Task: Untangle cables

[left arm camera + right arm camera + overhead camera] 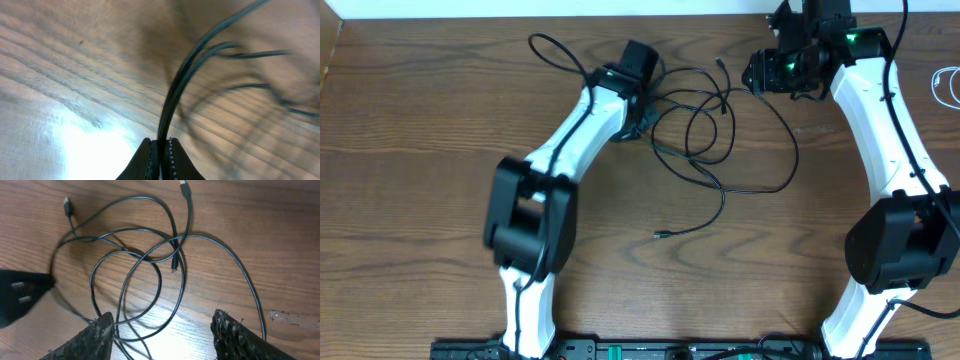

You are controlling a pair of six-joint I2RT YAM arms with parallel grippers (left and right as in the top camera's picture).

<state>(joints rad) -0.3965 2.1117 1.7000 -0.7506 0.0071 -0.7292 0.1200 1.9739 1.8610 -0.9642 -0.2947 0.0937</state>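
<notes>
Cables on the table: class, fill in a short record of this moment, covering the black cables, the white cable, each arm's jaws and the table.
black cables: looped over one another in a single tangle, mid-table
white cable: apart from the tangle, at the table's right edge, partly out of frame
left jaws: shut on strands of the black cables at the tangle's left side
right jaws: open, over the tangle's right side, holding nothing
free plug end: lies on the wood, outside the loops
table: brown wood
</notes>
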